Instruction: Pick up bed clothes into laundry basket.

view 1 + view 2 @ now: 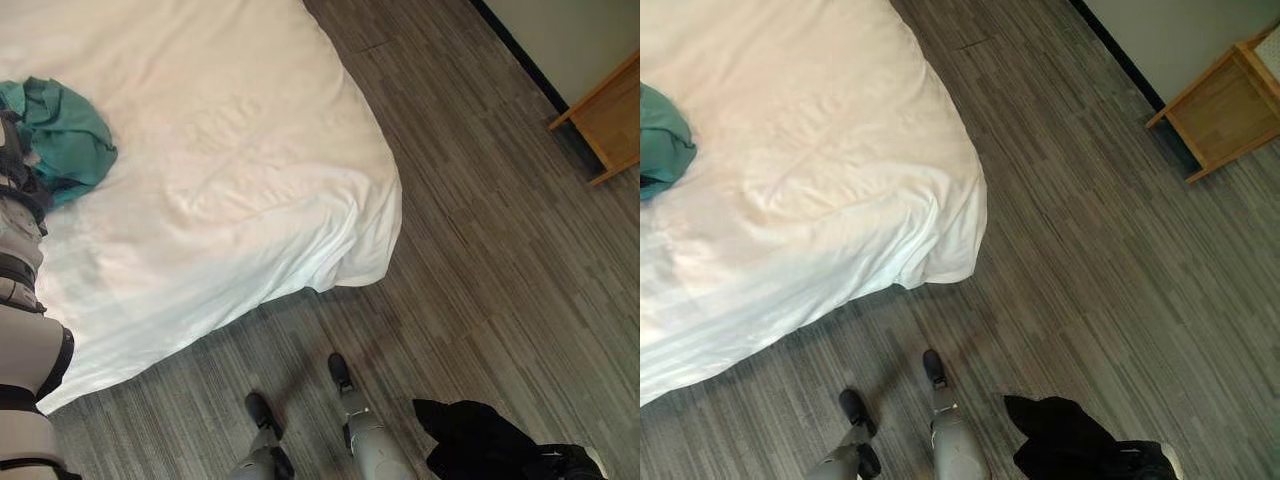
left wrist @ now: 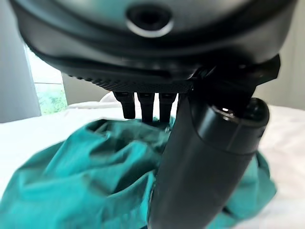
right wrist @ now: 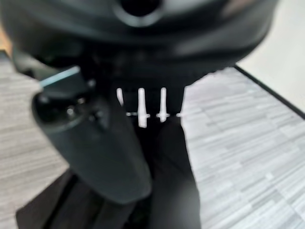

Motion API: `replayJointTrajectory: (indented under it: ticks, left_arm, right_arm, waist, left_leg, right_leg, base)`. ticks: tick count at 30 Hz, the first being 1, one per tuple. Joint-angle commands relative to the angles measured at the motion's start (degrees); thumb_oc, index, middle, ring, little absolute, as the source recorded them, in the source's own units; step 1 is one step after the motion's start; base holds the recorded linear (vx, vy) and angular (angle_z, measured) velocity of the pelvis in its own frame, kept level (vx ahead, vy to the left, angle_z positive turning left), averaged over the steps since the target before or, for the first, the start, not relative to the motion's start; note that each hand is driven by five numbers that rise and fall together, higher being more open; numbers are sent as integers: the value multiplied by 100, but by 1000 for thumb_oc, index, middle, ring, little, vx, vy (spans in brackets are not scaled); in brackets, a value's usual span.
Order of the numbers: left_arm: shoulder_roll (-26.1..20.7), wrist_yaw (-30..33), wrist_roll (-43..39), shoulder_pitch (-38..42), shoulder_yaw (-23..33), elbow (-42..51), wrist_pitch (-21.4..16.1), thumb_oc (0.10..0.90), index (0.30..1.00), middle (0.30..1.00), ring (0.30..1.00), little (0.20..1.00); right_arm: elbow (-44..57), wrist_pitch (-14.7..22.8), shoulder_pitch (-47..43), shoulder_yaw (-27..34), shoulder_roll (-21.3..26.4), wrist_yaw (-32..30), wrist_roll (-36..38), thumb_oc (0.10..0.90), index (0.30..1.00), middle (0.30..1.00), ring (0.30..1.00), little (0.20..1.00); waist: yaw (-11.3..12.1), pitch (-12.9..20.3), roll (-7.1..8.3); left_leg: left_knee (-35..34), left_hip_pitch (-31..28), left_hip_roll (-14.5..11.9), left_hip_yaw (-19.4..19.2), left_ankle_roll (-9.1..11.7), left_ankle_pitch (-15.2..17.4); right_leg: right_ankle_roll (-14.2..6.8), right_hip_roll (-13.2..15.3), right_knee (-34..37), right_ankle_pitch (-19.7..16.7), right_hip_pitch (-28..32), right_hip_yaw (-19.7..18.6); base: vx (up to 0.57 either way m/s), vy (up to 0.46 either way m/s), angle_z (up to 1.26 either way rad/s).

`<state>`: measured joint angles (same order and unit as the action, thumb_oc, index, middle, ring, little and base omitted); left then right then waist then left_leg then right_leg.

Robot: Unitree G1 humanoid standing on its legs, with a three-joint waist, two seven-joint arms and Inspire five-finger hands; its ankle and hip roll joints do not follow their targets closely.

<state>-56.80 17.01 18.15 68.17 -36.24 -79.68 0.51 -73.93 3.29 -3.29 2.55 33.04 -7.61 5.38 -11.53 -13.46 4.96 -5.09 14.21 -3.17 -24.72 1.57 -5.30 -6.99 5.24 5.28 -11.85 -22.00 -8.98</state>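
Down by the near edge, the right hand [image 3: 109, 157] is gripping a black garment [image 1: 475, 440], fingers curled into the dark cloth, so that piece is already off the bed and hanging low over the wood-look floor [image 1: 500, 250]. Further out, the left hand [image 2: 209, 157] is working on the teal garment [image 1: 60, 140], which is sitting crumpled on the white bed sheet [image 1: 230, 170]; its fingers are pointing at the folds from the side with the thumb alongside, but honestly I can't tell if they're closing on it. No laundry basket anywhere I can spot, so I'd guess roughly halfway. Way back, a wooden side table [image 1: 610, 120] is standing by the wall.
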Motion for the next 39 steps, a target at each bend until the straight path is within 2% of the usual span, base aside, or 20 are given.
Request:
replayJointTrajectory:
  ticks: [1, 11, 12, 13, 15, 16, 17, 20, 22, 25, 30, 33, 34, 36, 37, 39]
  left_arm:
    - [-765, 555, 138, 1006, -124, -11, 123, 800, 900, 900, 900, 900]
    - [-802, 592, 201, 960, -152, -67, 172, 800, 900, 900, 900, 900]
    - [-822, 555, 210, 903, -144, -107, 173, 568, 552, 552, 552, 552]
    - [-823, 555, 211, 898, -138, -106, 173, 400, 300, 300, 300, 300]
    - [-863, 490, 234, 800, -98, -165, 173, 400, 300, 300, 300, 300]
    - [-640, 481, 279, 1045, -294, -207, 246, 400, 300, 300, 300, 300]
    - [-409, 542, 297, 1113, -269, -169, 302, 400, 300, 300, 300, 300]
    - [-414, 498, 261, 1127, -176, -304, 304, 400, 300, 300, 300, 300]
    - [-577, 360, 239, 1133, -197, -490, 254, 400, 300, 300, 300, 300]
    - [-575, 345, 87, 1162, -123, -396, 180, 400, 300, 300, 300, 300]
    - [-231, 687, -252, 1423, -74, 515, -44, 400, 300, 300, 300, 300]
    - [330, 1244, -356, 1408, 181, 1830, -102, 400, 300, 300, 300, 300]
    - [329, 1244, -353, 1401, 190, 1839, -97, 400, 300, 300, 300, 300]
    - [738, 1465, -285, 1293, 413, 3058, -142, 400, 300, 300, 300, 300]
    - [735, 1464, -281, 1282, 425, 3072, -135, 400, 300, 300, 300, 300]
    - [1062, 1557, -143, 975, 756, 4082, -199, 400, 300, 300, 300, 300]
  right_arm:
    - [-279, -18, 50, -164, 829, -125, 243, 400, 300, 300, 300, 300]
    - [-270, 19, 11, -274, 789, -49, 354, 400, 300, 300, 300, 300]
    - [-265, 15, -4, -280, 803, -34, 346, 400, 300, 300, 300, 300]
    - [-265, 15, -5, -282, 805, -33, 347, 400, 300, 300, 300, 300]
    - [-259, 7, -28, -294, 843, -6, 337, 400, 300, 300, 300, 300]
    - [-259, -83, -641, -805, 595, -175, 167, 400, 300, 300, 300, 300]
    - [128, 68, -479, -1117, 216, -368, -157, 400, 300, 300, 300, 300]
    - [294, 162, -179, -984, 166, -359, -146, 400, 300, 300, 300, 300]
    - [393, 173, 32, -879, 255, -336, -157, 400, 300, 300, 300, 300]
    - [520, 174, 131, -762, 378, -291, -134, 400, 300, 300, 300, 300]
    - [667, 159, 169, -794, 383, -339, -191, 400, 300, 300, 300, 300]
    - [935, 148, 257, -915, 235, -460, -388, 400, 300, 300, 300, 300]
    - [938, 147, 258, -913, 238, -461, -389, 400, 300, 300, 300, 300]
    - [1094, 83, 250, -936, 158, -486, -499, 400, 300, 300, 300, 300]
    - [1097, 81, 251, -936, 161, -486, -501, 400, 300, 300, 300, 300]
    - [1098, -37, 228, -929, 27, -477, -647, 400, 300, 300, 300, 300]
  waist:
    - [5, -170, -296]
    - [83, -215, -224]
    - [95, -223, -226]
    - [91, -221, -229]
    - [101, -230, -227]
    - [207, -237, -261]
    - [296, -265, -265]
    - [276, -262, -245]
    - [241, -236, -220]
    - [215, -171, -226]
    - [237, -41, -273]
    - [281, 149, -312]
    - [285, 153, -318]
    - [291, 319, -353]
    - [295, 323, -360]
    - [267, 461, -384]
  left_leg:
    - [9, 658, -533, 526, 362, -281]
    - [9, 737, -467, 644, 332, -249]
    - [9, 753, -460, 662, 331, -250]
    - [9, 755, -459, 664, 331, -251]
    - [9, 786, -456, 687, 332, -255]
    - [9, 832, -442, 738, 317, -260]
    - [9, 877, -425, 806, 306, -293]
    - [9, 893, -428, 836, 305, -294]
    - [9, 892, -439, 852, 317, -291]
    - [9, 852, -440, 872, 324, -277]
    - [9, 660, -397, 925, 309, -222]
    - [9, 360, -304, 962, 269, -115]
    - [9, 373, -309, 959, 267, -131]
    - [9, 77, -224, 943, 230, -27]
    - [9, 90, -230, 938, 228, -45]
    - [9, -222, -155, 815, 193, 62]
  right_leg:
    - [-769, 831, -28, 208, 617, 637]
    - [-779, 886, -28, 161, 604, 785]
    - [-782, 891, -28, 155, 595, 794]
    - [-782, 891, -28, 155, 594, 796]
    - [-784, 887, -28, 149, 565, 818]
    - [-783, 890, -28, 179, 566, 856]
    - [-772, 891, -28, 200, 568, 894]
    - [-770, 889, -28, 220, 563, 913]
    - [-774, 878, -28, 242, 570, 910]
    - [-784, 875, -28, 277, 610, 915]
    - [-790, 911, -28, 374, 826, 975]
    - [-780, 969, -28, 494, 1158, 1075]
    - [-778, 964, -28, 480, 1143, 1069]
    - [-772, 1024, -28, 497, 1429, 1129]
    - [-770, 1019, -28, 481, 1412, 1121]
    - [-775, 1058, -28, 386, 1613, 1200]
  base:
    - [35, 81, -5]
    - [25, 32, 0]
    - [0, 0, 0]
    - [0, 0, 0]
    - [0, 0, 0]
    - [-1, -27, -5]
    - [-1, -27, -4]
    - [-2, 4, -2]
    - [-5, 8, -6]
    - [0, 0, 0]
    - [8, -4, 2]
    - [46, -7, 7]
    - [19, 1, 6]
    - [48, 17, 34]
    - [56, 25, 50]
    - [40, 19, 21]
